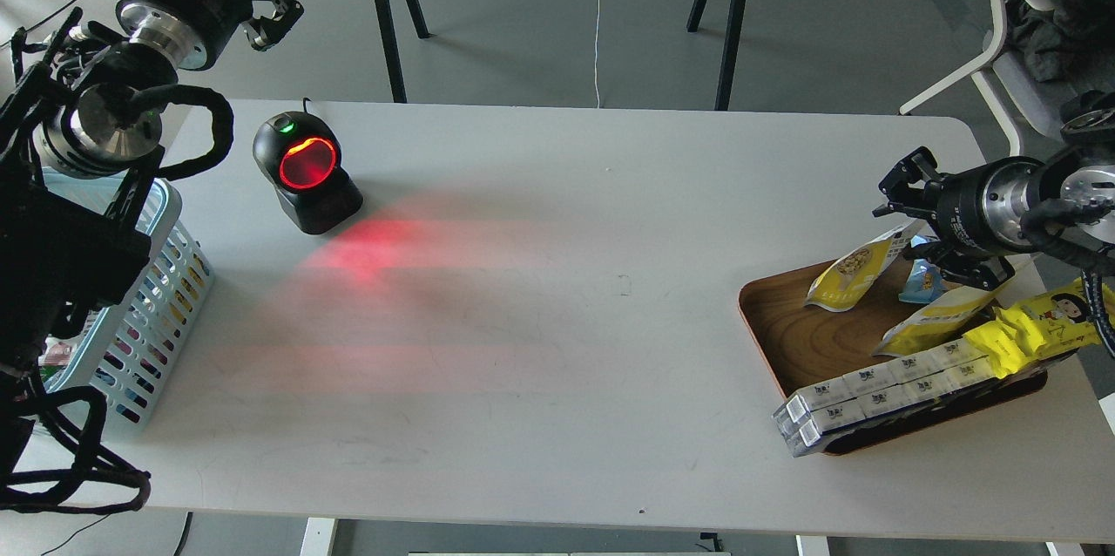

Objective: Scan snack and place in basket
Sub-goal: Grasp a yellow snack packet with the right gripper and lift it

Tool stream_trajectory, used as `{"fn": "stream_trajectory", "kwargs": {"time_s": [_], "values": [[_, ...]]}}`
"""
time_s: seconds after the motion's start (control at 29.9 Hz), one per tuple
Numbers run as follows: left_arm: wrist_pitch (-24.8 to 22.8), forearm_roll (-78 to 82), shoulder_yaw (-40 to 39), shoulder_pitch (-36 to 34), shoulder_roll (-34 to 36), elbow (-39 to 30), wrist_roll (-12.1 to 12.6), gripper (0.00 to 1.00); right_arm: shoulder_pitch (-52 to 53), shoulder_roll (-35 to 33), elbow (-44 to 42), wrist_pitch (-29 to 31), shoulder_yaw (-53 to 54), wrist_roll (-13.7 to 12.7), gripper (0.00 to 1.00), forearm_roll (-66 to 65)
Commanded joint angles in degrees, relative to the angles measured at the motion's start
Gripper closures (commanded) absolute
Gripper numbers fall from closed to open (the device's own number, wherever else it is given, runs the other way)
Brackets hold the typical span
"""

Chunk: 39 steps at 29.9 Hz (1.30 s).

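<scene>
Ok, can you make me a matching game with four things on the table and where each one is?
Things:
1. scanner
2. basket
3. snack
4. wooden tray

Places:
A. at the left edge of the table, partly behind the left arm
B. lying in the wooden tray, just below the right gripper
C. back left of the table, glowing red
D. on the right side of the table, holding packets and white boxes

Pairs: 1-C, 2-A, 3-B, 4-D
</scene>
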Motion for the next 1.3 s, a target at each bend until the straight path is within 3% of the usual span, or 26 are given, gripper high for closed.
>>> {"fn": "stream_trajectory", "kwargs": {"time_s": [0.0,0.13,0.43,0.9,1.27], "values": [[-0.01,0.0,0.0,0.0,-0.01,0.01,0.0,0.0,-0.13,0.18,0.06,-0.04,0.11,0.04,0.8,-0.08],[-0.01,0.09,0.09,0.0,-0.01,0.01,0.0,0.0,0.22,0.0,0.06,0.22,0.29,0.04,0.99,-0.17],[-0.01,0.0,0.09,0.0,0.6,0.01,0.0,0.0,1.71,-0.79,0.76,0.13,0.29,0.13,0.99,-0.17],[0.08,0.18,0.27,0.18,0.87,0.97,0.0,0.0,22.8,-2.28,6.47,0.75,0.64,0.22,1.0,0.7],[0.52,0.18,0.71,0.27,0.78,3.0,0.0,0.0,24.31,-1.58,6.3,-0.3,15.13,0.13,1.0,7.12]]}}
